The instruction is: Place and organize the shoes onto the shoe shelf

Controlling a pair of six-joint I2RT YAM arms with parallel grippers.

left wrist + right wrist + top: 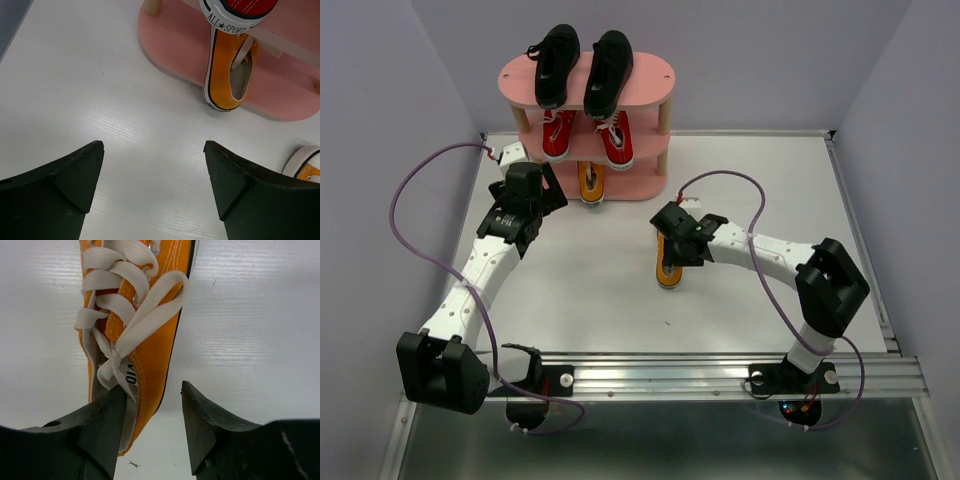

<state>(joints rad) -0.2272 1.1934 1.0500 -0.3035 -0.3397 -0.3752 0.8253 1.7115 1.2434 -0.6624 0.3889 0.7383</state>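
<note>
The pink shoe shelf (515,80) stands at the back left. Two black shoes (555,62) lie on its top board and two red shoes (558,135) on the middle board. One orange shoe (591,183) lies on the bottom board, heel outward; the left wrist view shows it (225,65) too. The other orange shoe (669,267) lies on the table. My right gripper (672,232) is half open over its heel end (155,325), one finger (100,420) inside the opening and the other outside its side wall. My left gripper (155,145) is open and empty over bare table, left of the shelf.
Grey walls close in the white table (760,180) at the back and both sides. A metal rail (720,375) runs along the near edge. Purple cables (405,190) loop from both arms. The left arm (485,265) reaches along the table's left side.
</note>
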